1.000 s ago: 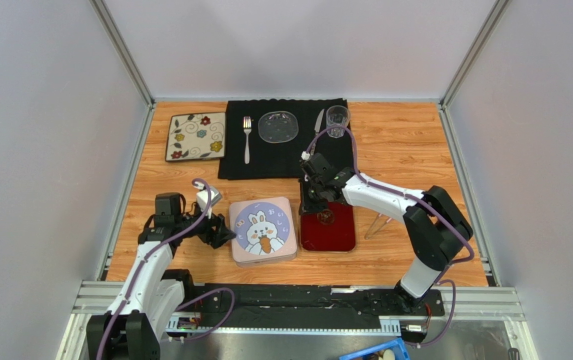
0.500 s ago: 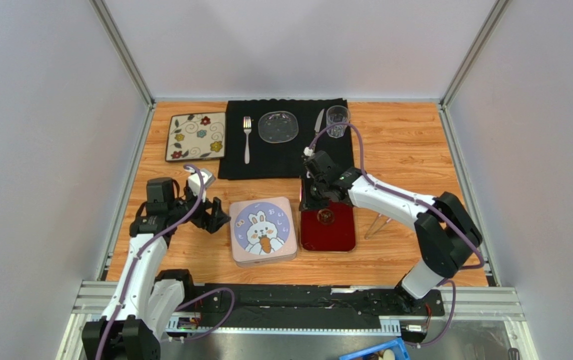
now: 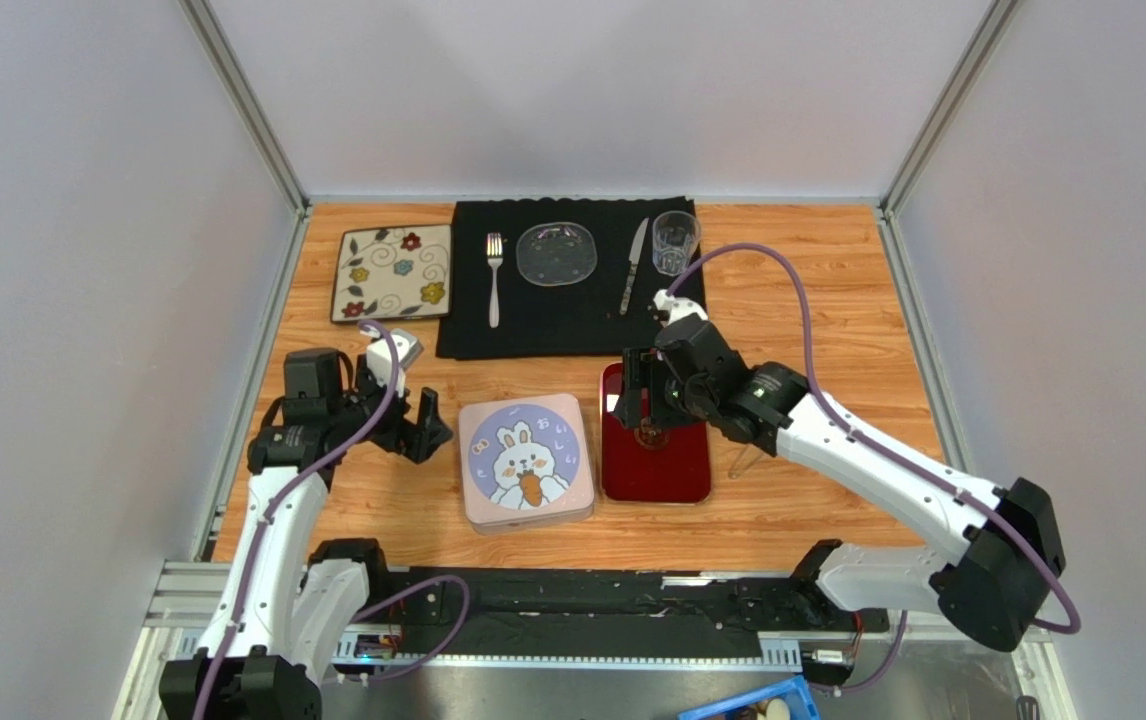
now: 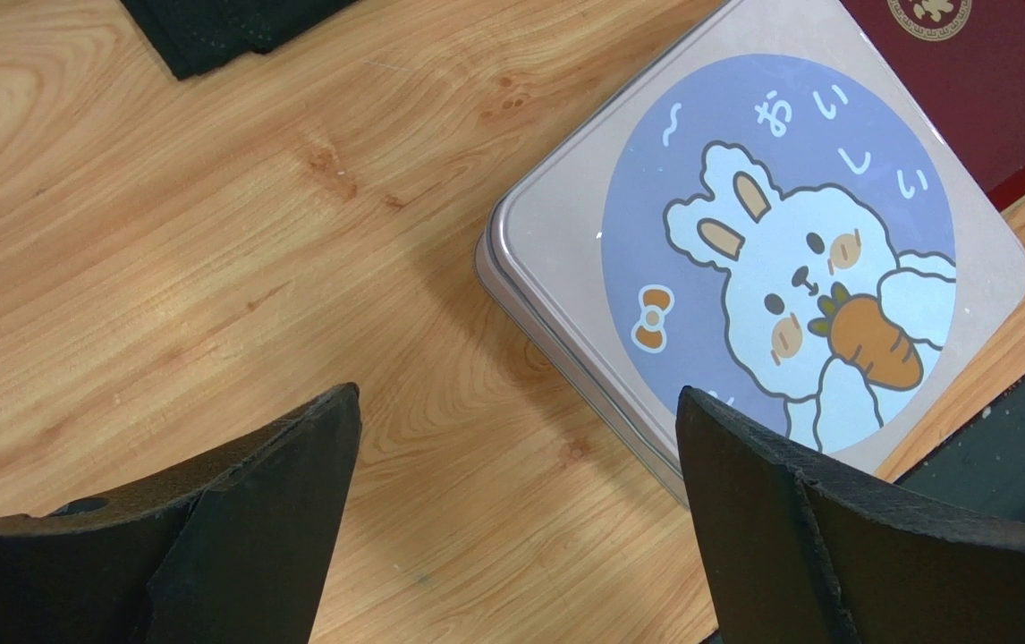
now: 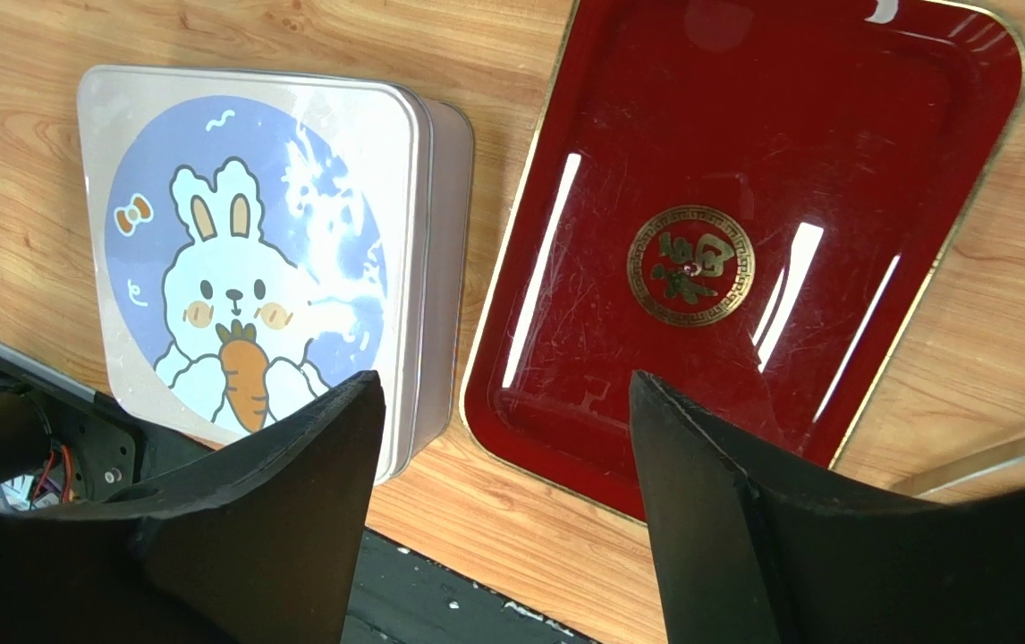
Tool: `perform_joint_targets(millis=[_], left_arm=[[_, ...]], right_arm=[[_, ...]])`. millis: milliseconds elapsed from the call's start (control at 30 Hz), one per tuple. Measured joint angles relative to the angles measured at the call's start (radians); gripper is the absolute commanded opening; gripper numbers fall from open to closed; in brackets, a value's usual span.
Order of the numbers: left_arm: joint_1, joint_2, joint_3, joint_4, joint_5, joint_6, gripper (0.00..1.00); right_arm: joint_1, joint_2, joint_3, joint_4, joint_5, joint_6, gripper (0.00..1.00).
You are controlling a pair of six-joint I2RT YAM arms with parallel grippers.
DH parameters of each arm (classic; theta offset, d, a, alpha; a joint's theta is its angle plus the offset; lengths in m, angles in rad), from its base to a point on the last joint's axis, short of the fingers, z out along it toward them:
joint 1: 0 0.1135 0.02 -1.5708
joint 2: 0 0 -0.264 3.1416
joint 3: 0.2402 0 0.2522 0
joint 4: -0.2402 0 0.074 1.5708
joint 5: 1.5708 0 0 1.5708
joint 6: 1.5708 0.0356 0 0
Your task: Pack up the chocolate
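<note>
Our left tool (image 4: 511,450), fingers apart, hangs over the table (image 4: 209,201) — the closed tin (image 4: 760,255) just ahead. Our right tool (image 5: 502,403), apart too, hovers above the tray (image 5: 800,161) — we cannot tell where the chocolate lies.

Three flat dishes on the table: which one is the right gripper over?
The dark red tray with the gold emblem, beside the bunny tin. The right gripper hangs above it; the floral plate and clear glass plate lie farther back.
</note>
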Motion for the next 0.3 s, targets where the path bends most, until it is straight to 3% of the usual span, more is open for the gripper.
perform_joint_targets(millis=[300], left_arm=[[0.0, -0.022, 0.004, -0.029, -0.006, -0.023, 0.96]], right_arm=[[0.005, -0.114, -0.043, -0.048, 0.043, 0.0, 0.71]])
